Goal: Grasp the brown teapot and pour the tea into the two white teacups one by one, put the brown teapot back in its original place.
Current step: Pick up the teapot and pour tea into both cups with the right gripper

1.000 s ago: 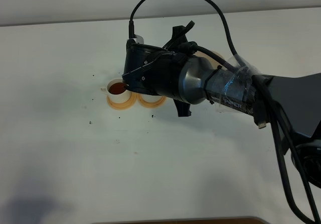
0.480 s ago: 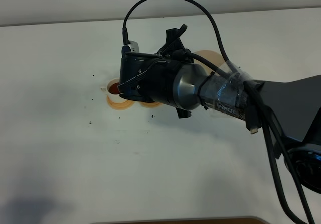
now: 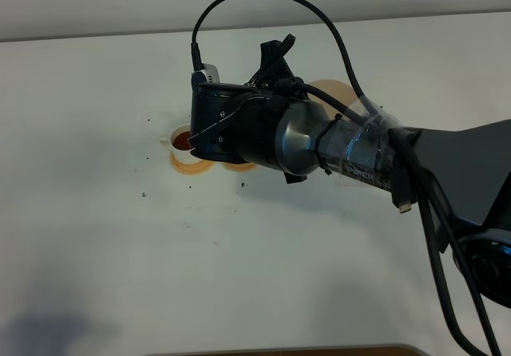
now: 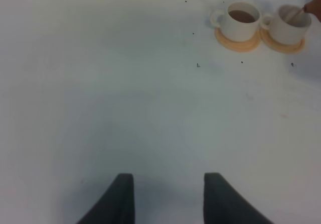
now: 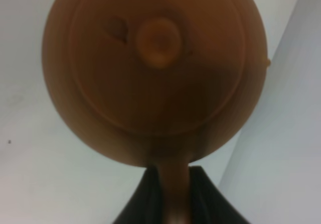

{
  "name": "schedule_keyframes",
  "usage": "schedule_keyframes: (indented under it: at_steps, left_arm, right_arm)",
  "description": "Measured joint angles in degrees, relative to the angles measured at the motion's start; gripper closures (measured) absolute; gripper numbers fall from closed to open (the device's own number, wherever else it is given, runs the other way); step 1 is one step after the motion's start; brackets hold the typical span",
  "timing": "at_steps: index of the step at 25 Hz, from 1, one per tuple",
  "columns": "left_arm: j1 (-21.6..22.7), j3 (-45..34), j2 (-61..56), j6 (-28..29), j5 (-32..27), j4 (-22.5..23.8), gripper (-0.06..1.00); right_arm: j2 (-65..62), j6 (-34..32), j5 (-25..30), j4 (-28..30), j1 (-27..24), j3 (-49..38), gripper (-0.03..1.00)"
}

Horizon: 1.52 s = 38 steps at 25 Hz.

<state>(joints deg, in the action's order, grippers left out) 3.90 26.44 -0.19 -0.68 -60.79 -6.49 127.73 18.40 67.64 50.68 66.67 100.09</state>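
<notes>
Far left, our left gripper (image 4: 168,176) hangs over the white table (image 4: 100,83), its jaws apart with nothing between them. Next along, the filled teacup (image 4: 242,19) stands on its orange coaster (image 4: 235,40), brown tea showing inside. Beside it, and seemingly touching, the second teacup (image 4: 289,24) takes what looks like a thin stream from above.

Over that cup we hold the brown teapot (image 5: 155,73), tipped forward, with our right gripper (image 5: 173,184) closed tight on its straight side handle (image 5: 170,161). We judge the clay pot stiff, brittle and smooth. It would be heavier while tea remains, and its knobbed lid (image 5: 158,43) may slide out at a steep tilt. The handle seems the sound place to grip, since the round body offers no purchase.

Further right, the cream saucer (image 3: 326,91) lies just behind the arm with no pot on it. The right arm stretches in from the right edge, wrist rolled, and hides the second cup from the high camera.
</notes>
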Motion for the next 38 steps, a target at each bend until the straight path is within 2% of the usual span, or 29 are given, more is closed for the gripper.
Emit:
schedule_keyframes:
  at_steps: [17, 38]
  left_arm:
    - [0.0, 0.0, 0.0, 0.0, 0.0, 0.0, 0.58]
    - [0.0, 0.0, 0.0, 0.0, 0.0, 0.0, 0.58]
  right_arm:
    - [1.0, 2.6, -0.8, 2.1, 0.0, 0.1, 0.84]
    - [1.0, 7.3, -1.5, 7.8, 0.0, 0.1, 0.84]
